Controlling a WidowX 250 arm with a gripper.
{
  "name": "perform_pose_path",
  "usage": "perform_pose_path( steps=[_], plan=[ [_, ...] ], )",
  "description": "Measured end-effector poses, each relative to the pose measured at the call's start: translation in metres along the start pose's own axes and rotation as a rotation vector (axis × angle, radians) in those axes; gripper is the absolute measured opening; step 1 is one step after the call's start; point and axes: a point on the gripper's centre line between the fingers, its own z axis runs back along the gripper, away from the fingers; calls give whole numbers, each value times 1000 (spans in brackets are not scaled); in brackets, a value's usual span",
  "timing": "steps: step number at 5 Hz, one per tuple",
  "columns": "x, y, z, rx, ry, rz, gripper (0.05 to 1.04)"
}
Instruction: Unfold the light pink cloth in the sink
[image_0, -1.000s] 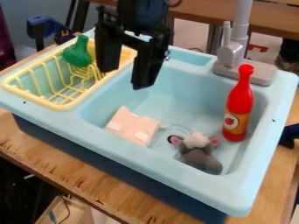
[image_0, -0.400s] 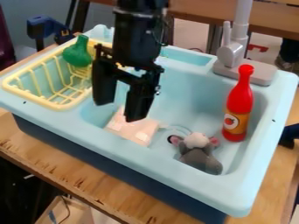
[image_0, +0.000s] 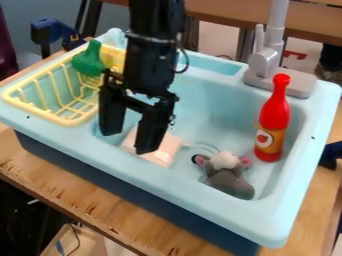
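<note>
While the black gripper (image_0: 128, 142) hung with its fingers apart, a pale pink, roughly square piece (image_0: 162, 152), partly hidden behind them, lay in the light-blue sink (image_0: 220, 107). Its surface looked matte.

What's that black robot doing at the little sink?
The robot's gripper hangs low over the left side of the toy sink, with its jaws open and nothing between them. The nearest thing is a pale pink piece in the basin, partly hidden behind the jaws. A gray plush mouse lies in the basin too, and a red bottle stands beyond it. A green toy sits in the yellow rack.
</note>
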Motion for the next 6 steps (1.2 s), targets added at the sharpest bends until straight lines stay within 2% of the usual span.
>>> perform_pose_path(
  steps=[1, 2, 3, 4, 6],
  plan=[
    [3, 2, -4, -3, 7, 9, 1001],
    [10, 2, -18, -9, 44, 23, 1001],
    [13, -2, -25, -32, 18, 9, 1001],
    [16, -2, -28, -33, 17, 5, 1001],
    [25, -2, -39, -1, 80, 13, 1000]
  ],
)
